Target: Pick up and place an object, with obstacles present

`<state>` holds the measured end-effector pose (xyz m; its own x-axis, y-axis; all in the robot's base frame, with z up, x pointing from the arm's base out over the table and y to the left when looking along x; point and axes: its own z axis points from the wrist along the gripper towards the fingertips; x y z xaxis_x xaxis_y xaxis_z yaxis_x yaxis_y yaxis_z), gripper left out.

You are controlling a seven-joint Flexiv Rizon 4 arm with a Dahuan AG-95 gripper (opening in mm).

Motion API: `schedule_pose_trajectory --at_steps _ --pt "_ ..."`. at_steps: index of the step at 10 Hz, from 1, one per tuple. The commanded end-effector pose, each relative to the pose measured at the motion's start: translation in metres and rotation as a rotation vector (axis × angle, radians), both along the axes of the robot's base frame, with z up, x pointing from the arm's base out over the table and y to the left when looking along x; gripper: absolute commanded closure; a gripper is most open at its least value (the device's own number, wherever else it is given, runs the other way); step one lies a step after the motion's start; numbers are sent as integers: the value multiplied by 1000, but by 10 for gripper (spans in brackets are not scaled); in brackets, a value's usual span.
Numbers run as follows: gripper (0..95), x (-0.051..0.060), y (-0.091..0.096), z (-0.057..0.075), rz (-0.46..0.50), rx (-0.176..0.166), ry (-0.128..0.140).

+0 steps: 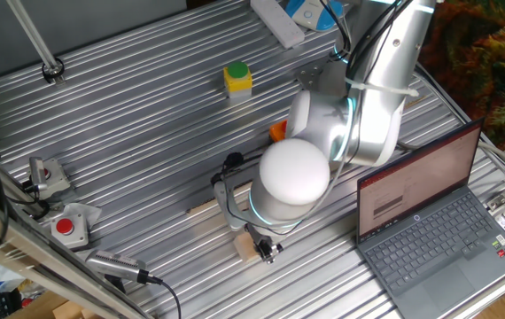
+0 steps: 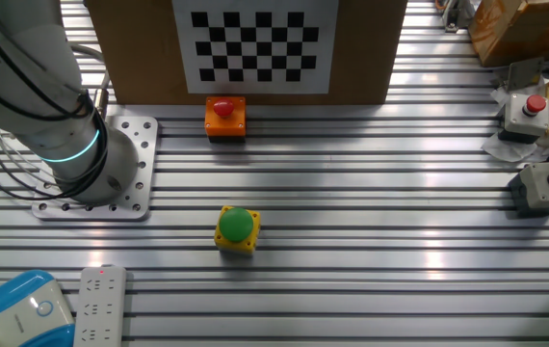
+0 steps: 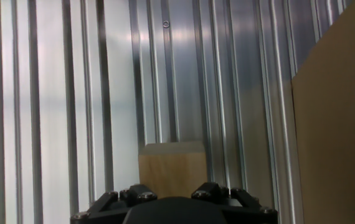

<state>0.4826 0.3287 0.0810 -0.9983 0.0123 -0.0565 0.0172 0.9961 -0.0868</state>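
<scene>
The small pale tan wooden block (image 1: 246, 246) lies on the ribbed metal table (image 1: 146, 133) near the front edge, under the arm's hand. In the hand view the block (image 3: 172, 168) sits right at the black gripper body, centred between its two sides. My gripper (image 1: 267, 252) is straight above the block. Its fingertips are hidden by the hand and the white arm joint, so the jaws' state does not show. The block is out of view in the other fixed view.
A long thin wooden strip (image 1: 206, 207) lies just left of the block. An orange button box (image 2: 225, 116), a yellow box with a green button (image 1: 237, 78), an open laptop (image 1: 438, 221), grey red-button boxes (image 1: 71, 226) and a brown board (image 3: 336, 124) stand around.
</scene>
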Motion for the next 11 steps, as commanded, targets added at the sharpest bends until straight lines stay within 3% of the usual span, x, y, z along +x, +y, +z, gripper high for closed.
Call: schedule_pose_trajectory --at_steps 1,3,4,7,8,10,11 --pt "570 -1 -2 1 6 3 -7" --pt "570 -1 -2 1 18 -2 -3" --pt "380 -1 -2 1 32 -5 5" --pt "380 -1 -2 1 39 -2 12" --pt "760 -1 -2 1 12 12 4" --pt "760 -1 -2 1 11 19 -3" --pt "950 -1 -2 1 -2 31 -19"
